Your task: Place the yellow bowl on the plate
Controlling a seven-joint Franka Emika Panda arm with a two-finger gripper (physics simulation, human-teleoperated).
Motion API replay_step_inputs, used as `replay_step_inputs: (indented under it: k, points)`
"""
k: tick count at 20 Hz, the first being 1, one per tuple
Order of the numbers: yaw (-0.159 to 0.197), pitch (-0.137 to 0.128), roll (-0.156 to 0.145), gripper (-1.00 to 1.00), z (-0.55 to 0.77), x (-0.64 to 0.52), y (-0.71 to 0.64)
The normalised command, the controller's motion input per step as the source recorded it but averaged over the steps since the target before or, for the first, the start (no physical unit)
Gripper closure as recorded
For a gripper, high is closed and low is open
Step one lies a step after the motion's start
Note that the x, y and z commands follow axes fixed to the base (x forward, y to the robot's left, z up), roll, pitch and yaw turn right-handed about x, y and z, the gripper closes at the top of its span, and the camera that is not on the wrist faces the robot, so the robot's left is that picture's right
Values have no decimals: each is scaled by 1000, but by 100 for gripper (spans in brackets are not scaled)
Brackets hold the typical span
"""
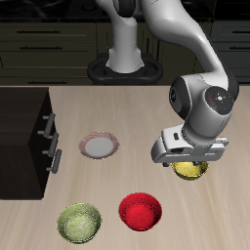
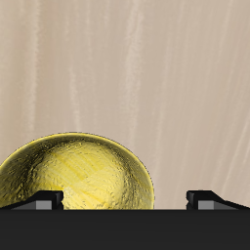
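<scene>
The yellow bowl sits on the wooden table partway between front and back edges, directly beneath the gripper, whose fingers are spread apart above it. The plate lies well apart, with a red bowl and a yellow-green bowl nearer the front edge.

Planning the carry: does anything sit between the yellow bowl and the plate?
Nothing visible does. The glossy golden-yellow bowl sits under the pincer; bare tabletop runs from it to the pink-rimmed round plate. The red bowl lies nearer the front edge, off that line.
</scene>
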Motion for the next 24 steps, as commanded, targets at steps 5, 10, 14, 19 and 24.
replay_step_inputs:
  k: [5, 10, 14, 19, 24]
  points:
    - [-12, 52, 7, -100, -251, -31, 18]
    - [-37, 87, 24, 100, -241, -98, 23]
    - [-67, 54, 13, 100, -93, -111, -81]
    - [-34, 12, 10, 100, 98, -93, -38]
    - [-12, -11, 13, 100, 93, -36, -22]
